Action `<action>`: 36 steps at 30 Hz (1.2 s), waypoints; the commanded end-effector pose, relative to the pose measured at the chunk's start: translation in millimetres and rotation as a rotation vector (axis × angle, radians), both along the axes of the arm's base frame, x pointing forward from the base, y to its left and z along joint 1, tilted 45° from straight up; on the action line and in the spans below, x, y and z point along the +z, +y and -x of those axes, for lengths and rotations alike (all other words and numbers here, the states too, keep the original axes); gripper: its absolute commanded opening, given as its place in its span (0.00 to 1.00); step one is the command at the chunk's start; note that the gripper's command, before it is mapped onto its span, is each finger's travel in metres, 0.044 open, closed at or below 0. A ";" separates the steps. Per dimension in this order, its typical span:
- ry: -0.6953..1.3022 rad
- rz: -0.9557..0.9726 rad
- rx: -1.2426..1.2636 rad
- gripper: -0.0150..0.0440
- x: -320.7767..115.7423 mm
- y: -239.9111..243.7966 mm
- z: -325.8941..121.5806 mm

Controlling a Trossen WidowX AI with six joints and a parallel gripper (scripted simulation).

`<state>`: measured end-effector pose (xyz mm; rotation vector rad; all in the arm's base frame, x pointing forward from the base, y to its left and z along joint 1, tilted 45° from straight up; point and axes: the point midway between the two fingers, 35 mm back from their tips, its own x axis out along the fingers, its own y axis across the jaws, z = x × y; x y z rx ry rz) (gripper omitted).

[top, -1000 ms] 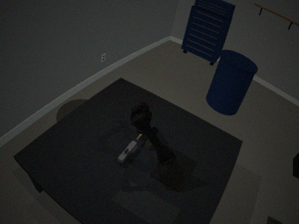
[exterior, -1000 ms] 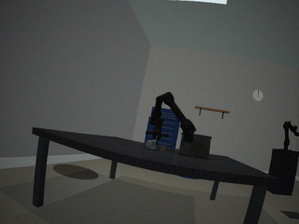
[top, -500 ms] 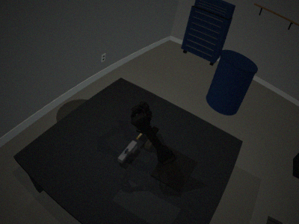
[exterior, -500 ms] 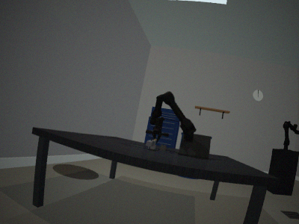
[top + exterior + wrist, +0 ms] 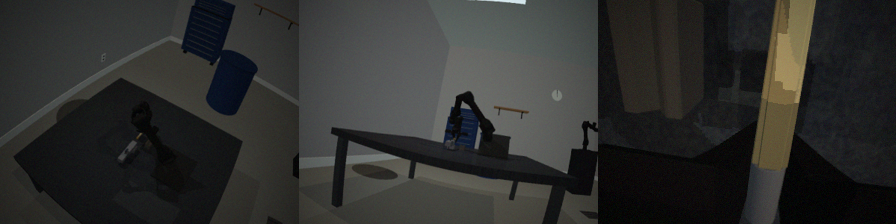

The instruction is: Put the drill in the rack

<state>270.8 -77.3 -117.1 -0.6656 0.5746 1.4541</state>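
Dark arm (image 5: 153, 138), white block (image 5: 127, 151), blue barrel (image 5: 232, 82)

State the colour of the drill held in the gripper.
Yellow body with a pale grey end, clearest in the wrist view.

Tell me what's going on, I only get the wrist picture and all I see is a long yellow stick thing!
Observer: That stick is the drill. In the top view the gripper is shut on its yellow end, just above a pale block on the table.
Operator: Is the arm lying flat?
Observer: No. The side view shows it arched high, with the gripper pointing straight down.
Operator: Is there other stuff in the room?
Observer: Yes, a big blue barrel stands on the floor beyond the table, and a blue tool chest is by the wall.
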 end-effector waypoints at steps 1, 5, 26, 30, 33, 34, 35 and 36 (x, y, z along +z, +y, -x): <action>-0.003 0.004 0.000 0.25 1.8 -2.8 -0.1; -0.003 0.004 0.000 0.25 3.2 -3.9 0.1; -0.002 0.004 0.000 0.25 9.2 -9.7 1.0; -0.002 0.004 0.000 0.25 10.1 -10.9 1.1; -0.002 0.004 0.000 0.25 10.6 -11.7 1.1; -0.002 0.004 0.000 0.25 10.8 -12.0 1.1; -0.002 0.004 0.000 0.25 11.0 -12.3 1.1; -0.002 0.005 0.000 0.25 11.2 -12.5 1.1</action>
